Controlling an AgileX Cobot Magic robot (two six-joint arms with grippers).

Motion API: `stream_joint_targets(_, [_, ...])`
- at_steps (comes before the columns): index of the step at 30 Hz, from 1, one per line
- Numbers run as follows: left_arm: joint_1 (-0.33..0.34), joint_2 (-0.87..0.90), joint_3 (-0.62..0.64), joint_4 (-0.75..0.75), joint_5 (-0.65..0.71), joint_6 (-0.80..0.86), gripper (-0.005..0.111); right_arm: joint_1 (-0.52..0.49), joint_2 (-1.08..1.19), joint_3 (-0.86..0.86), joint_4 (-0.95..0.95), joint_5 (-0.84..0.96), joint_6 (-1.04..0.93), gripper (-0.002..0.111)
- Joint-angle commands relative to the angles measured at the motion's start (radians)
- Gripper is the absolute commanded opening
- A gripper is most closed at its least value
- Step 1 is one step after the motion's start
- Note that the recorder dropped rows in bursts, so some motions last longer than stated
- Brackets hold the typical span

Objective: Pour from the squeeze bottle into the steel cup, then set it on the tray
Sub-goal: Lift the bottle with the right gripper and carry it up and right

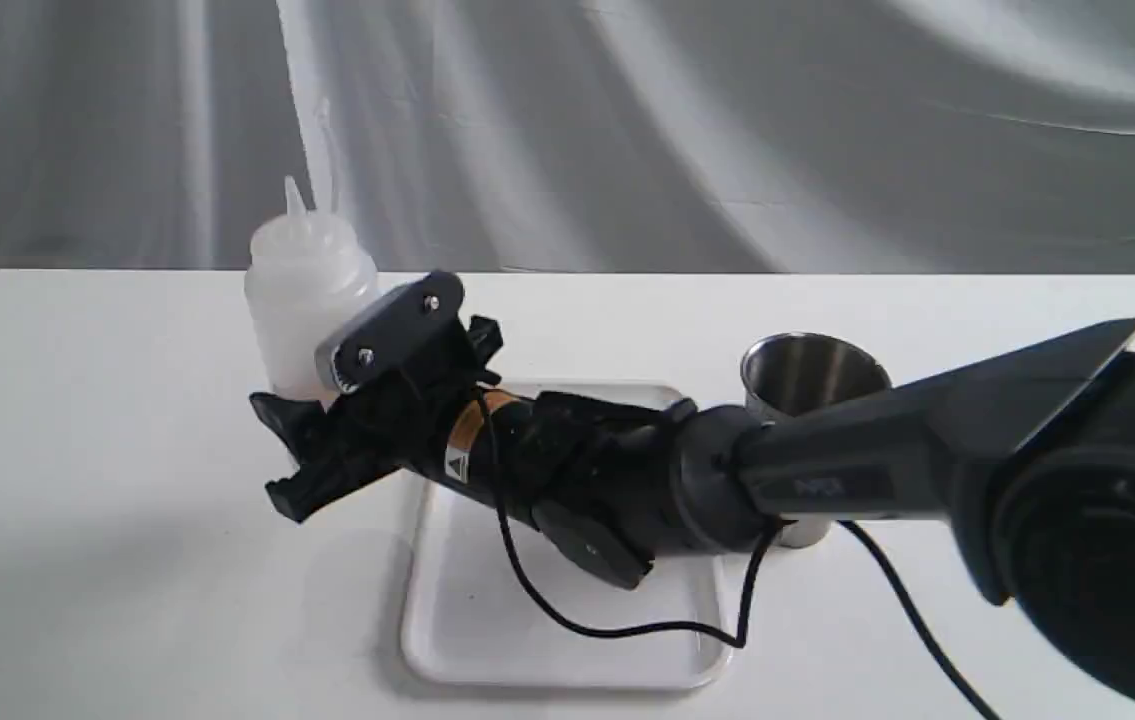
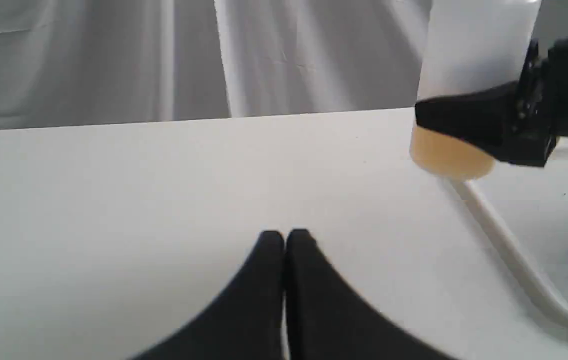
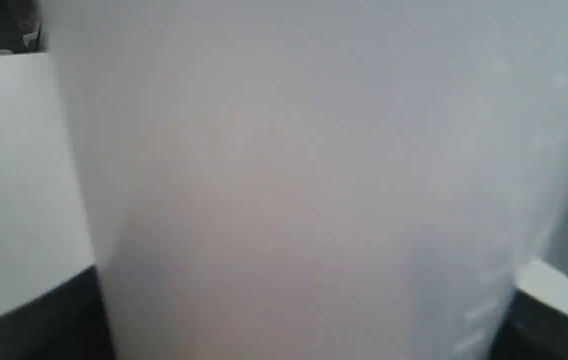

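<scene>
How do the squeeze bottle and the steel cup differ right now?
The translucent whitish plastic squeeze bottle is taller than the brushed steel cup. The bottle shows amber liquid at its base; the cup is opaque. The right end effector grips the bottle; the cup stands free. Both are upright by the white tray.

The right arm (image 1: 827, 470) lies across the tray (image 1: 467, 620), barring the way over it; its cable (image 1: 627, 630) loops over the near half. The steel cup (image 1: 807, 372) stands just behind the arm. Open tabletop (image 2: 138, 175) (ahead of the left gripper (image 2: 284, 239)) runs up to the squeeze bottle (image 2: 474, 60), clasped by the right gripper (image 1: 282, 455).
</scene>
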Motion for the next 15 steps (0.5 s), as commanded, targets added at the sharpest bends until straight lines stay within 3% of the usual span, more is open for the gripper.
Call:
stream_joint_targets(1, [-0.005, -0.003, 0.004, 0.001, -0.008, -0.006, 0.000, 0.000, -0.091, -0.004, -0.030, 0.025, 0.006, 0.000])
stream_joint_targets(7, [-0.005, -0.003, 0.004, 0.001, -0.008, -0.003, 0.000, -0.014, -0.251, 0.031, -0.083, 0.085, 0.078, 0.000])
stream_joint_targets(15, [-0.005, -0.003, 0.004, 0.001, -0.008, -0.003, 0.000, -0.069, -0.495, 0.214, -0.089, 0.098, 0.078, 0.000])
